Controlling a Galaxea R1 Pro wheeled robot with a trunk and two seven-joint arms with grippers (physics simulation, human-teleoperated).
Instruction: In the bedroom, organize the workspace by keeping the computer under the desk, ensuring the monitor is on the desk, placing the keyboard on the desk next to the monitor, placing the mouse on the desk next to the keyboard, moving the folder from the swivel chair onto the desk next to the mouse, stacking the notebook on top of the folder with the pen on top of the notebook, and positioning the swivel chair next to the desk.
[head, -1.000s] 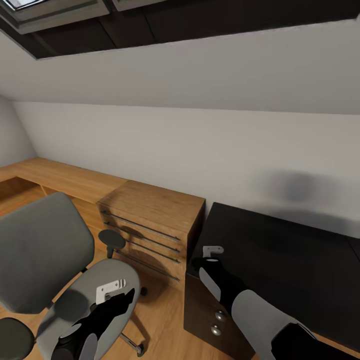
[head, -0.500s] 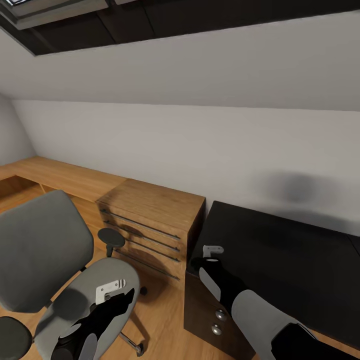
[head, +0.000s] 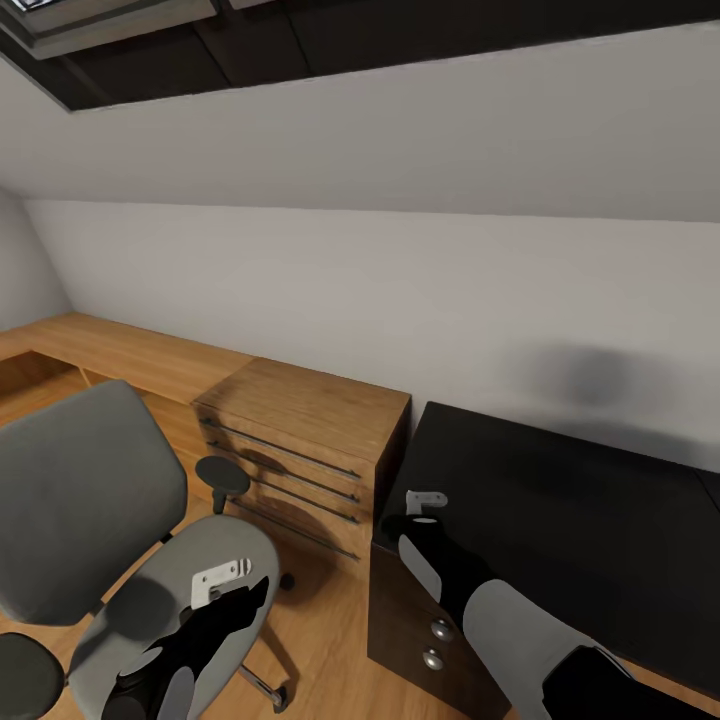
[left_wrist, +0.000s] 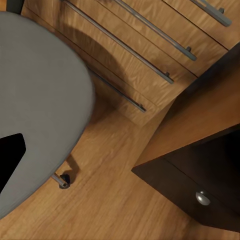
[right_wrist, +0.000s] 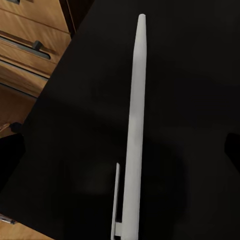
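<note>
Pen (right_wrist: 134, 135) trouble looks likeliest. Working from the left: the grey chair (head: 90, 500) stands on the wood floor beside the low wood cabinet (head: 300, 440), and the left gripper (head: 225, 600) hovers over its bare seat; I cannot tell whether its fingers are open. The right gripper (head: 425, 510) hangs above the counter's (head: 560, 510) left front corner, the white pen lying on the black top between its wide-open fingers. No folder or notebook appears here, so a nudge could let it roll off that edge.
</note>
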